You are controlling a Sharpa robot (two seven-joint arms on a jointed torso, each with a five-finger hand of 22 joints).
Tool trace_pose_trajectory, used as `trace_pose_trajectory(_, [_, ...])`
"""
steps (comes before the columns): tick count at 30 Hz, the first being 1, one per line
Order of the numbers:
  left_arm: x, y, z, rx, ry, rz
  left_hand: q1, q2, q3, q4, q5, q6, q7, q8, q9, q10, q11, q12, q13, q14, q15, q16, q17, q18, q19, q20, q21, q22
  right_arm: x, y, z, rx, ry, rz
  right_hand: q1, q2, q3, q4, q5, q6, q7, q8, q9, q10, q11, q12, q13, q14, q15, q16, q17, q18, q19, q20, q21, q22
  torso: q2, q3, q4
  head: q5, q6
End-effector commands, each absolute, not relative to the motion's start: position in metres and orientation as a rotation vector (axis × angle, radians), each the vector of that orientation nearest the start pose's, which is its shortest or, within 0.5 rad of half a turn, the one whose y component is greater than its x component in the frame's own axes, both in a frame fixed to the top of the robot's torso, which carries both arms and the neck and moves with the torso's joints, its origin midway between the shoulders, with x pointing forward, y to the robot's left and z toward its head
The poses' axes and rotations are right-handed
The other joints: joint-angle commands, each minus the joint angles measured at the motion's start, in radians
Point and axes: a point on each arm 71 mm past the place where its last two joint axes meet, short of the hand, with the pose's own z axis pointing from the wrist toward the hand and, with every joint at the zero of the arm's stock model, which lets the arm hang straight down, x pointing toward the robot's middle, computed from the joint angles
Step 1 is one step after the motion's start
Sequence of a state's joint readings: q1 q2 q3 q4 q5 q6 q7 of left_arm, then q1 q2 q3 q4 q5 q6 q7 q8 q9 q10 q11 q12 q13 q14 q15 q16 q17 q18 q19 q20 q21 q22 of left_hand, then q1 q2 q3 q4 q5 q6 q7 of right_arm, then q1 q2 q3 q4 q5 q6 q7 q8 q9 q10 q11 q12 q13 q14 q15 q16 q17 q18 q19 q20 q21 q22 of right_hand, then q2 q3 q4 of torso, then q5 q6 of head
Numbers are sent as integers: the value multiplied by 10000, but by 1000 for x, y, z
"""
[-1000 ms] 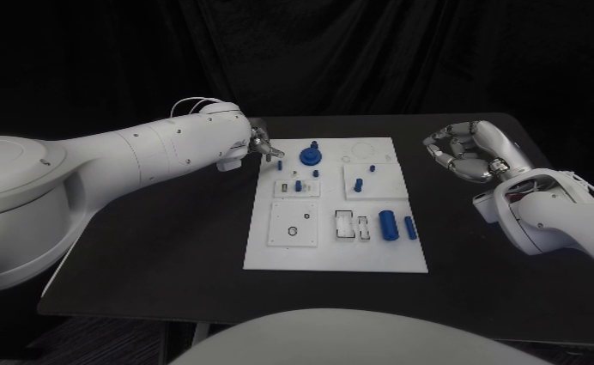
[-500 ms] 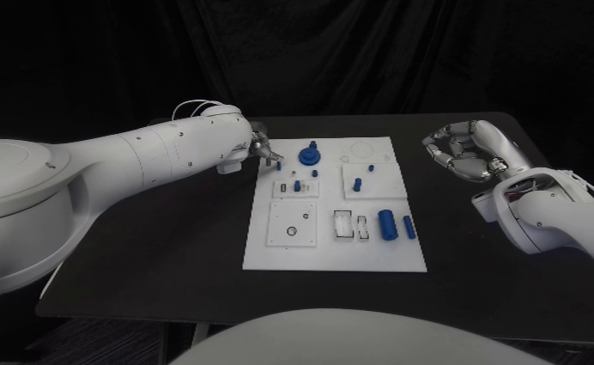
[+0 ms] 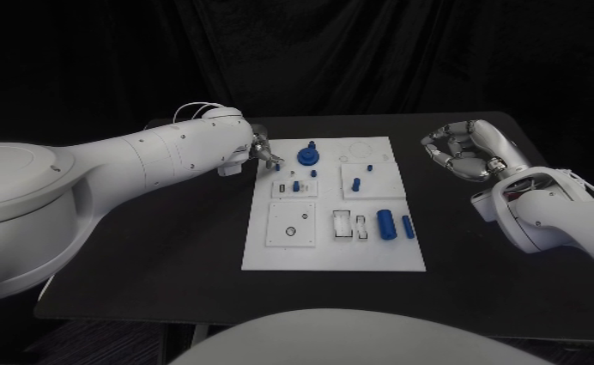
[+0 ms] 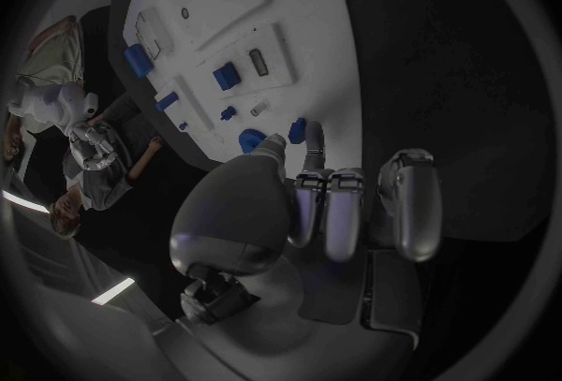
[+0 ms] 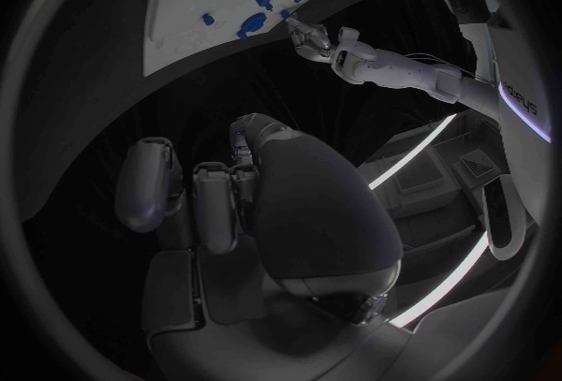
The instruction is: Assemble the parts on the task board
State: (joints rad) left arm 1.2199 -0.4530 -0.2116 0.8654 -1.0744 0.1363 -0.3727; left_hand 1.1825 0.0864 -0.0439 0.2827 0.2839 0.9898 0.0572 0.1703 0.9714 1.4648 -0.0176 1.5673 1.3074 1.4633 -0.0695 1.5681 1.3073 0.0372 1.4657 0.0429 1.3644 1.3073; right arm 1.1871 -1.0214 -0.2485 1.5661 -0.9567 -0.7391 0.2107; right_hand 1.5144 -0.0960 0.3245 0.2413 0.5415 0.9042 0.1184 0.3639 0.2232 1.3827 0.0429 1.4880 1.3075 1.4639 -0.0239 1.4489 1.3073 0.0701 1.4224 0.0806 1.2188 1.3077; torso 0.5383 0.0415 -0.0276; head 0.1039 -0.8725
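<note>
The white task board [image 3: 334, 253] lies in the middle of the black table. My left hand [image 3: 263, 151] hovers over the board's far left corner and reaches for a small blue part [image 4: 298, 129] with thumb and finger [image 4: 314, 156]. Just beside it on the board stands a round blue part [image 3: 308, 156]. Small blue pegs [image 3: 356, 184] stand in the middle, and two blue cylinders [image 3: 386, 224] lie near the right edge. My right hand [image 3: 464, 152] is off the board to the right, above the table, fingers curled in on nothing.
Along the board's near half lie white inset plates and slots [image 3: 292, 224]. Bare black table [image 3: 161, 245] surrounds the board on all sides. A black curtain closes off the back.
The left arm has shifted slightly, with its hand still at the board's far left corner reaching for the small blue part. The right hand has not moved.
</note>
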Motion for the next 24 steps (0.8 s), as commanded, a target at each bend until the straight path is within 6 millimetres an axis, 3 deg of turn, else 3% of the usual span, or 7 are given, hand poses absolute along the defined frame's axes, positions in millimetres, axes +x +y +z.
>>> trace_pose_trajectory(1, [558, 212, -290, -1996, 23267, -2060, 60, 57, 10, -50, 61, 39, 23, -76, -22, 1060, 67, 35, 2634, 1075, 73, 27, 2635, 122, 34, 63, -48, 1982, 439, -289, -232, 3061, 14894, 7654, -94, 38, 47, -8, 63, -24, 6, 61, -9, -32, -24, 1, 430, 526, -26, -22, 1489, 100, -67, 3, -38, 1568, 1, 2, 1, 4, -1])
trace_pose_trajectory(8, [558, 211, -291, -1992, 23259, -2071, 120, 133, 61, -45, 227, 61, 23, -109, -66, 1060, 69, 35, 2634, 1075, 78, 27, 2635, 123, 28, 69, -53, 1981, 439, -289, -232, 3082, 14946, 7650, -90, 40, 53, -16, 64, -30, 5, 63, -11, -22, -26, 6, 440, 528, -29, -19, 1491, 99, -62, 2, -29, 1571, 1, -2, -3, -11, -1])
trace_pose_trajectory(14, [559, 209, -291, -1982, 23151, -2195, 211, 114, 94, -75, 565, 111, -1, -58, -22, 1060, 54, 35, 2634, 1075, 68, 27, 2635, 125, 23, 67, -60, 1980, 440, -289, -232, 3101, 14993, 7640, -90, 40, 53, -16, 64, -30, 5, 63, -11, -22, -26, 6, 440, 528, -29, -19, 1491, 99, -62, 2, -29, 1571, 0, 1, -1, 0, -1])
trace_pose_trajectory(24, [560, 207, -291, -1948, 23127, -2262, 268, 100, 124, -87, 754, 63, -2, -51, 16, 1060, 50, 35, 2634, 1075, 66, 27, 2635, 138, -7, 63, -115, 1963, 440, -289, -233, 3135, 15068, 7622, -89, 39, 56, -20, 64, -40, 7, 61, -14, -34, -26, 2, 427, 524, -30, -27, 1483, 102, -68, 1, -43, 1567, 3, -2, -1, 26, -1])
